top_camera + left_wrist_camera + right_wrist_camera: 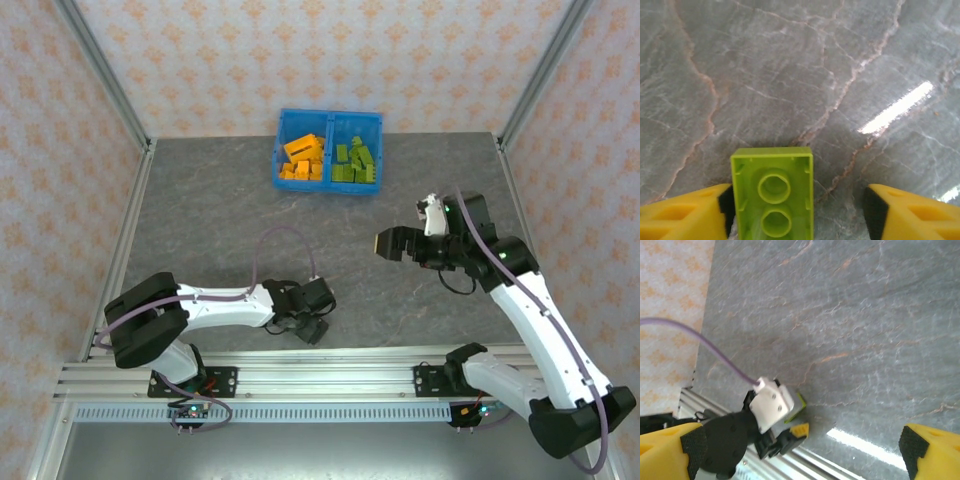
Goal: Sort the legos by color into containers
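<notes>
A lime green brick [772,197] lies upside down on the table, its hollow underside with two tubes facing my left wrist camera. My left gripper [797,210] is open around it: the brick rests against the left finger [680,212], with a wide gap to the right finger [915,212]. From above, the left gripper [308,328] sits low by the near edge. The blue bin [330,114] stands at the back with orange bricks [302,160] in its left compartment and green bricks [356,163] in its right. My right gripper [390,243] hovers open and empty at mid-table.
The right wrist view looks down on the left arm's wrist [765,410] and a sliver of the lime brick [799,402] next to the metal rail [805,465]. Patterned walls enclose the grey marble table [220,220].
</notes>
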You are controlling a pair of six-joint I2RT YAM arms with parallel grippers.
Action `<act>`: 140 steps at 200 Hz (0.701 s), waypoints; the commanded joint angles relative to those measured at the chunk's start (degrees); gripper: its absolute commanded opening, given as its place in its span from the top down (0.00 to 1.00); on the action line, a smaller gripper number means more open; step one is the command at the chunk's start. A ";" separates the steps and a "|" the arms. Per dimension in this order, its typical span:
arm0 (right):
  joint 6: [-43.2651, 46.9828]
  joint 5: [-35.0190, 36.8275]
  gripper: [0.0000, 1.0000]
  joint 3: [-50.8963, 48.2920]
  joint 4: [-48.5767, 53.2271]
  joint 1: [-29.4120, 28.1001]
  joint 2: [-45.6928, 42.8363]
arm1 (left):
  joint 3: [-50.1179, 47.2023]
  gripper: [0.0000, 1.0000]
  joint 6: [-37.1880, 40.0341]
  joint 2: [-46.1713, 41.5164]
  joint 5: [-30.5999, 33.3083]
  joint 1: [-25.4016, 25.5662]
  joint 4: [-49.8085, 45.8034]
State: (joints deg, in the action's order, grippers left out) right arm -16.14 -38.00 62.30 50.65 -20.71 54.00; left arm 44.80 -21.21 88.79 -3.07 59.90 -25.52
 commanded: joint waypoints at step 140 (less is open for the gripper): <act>-1.85 -0.97 0.00 1.40 2.61 -0.39 -6.66 | 27.86 0.77 10.60 7.15 7.10 -11.62 8.45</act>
State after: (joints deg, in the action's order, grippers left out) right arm -17.39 -41.32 62.26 54.00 -20.86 48.31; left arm 61.01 -16.16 91.09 -1.58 51.64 -20.64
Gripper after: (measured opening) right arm 0.999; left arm 0.273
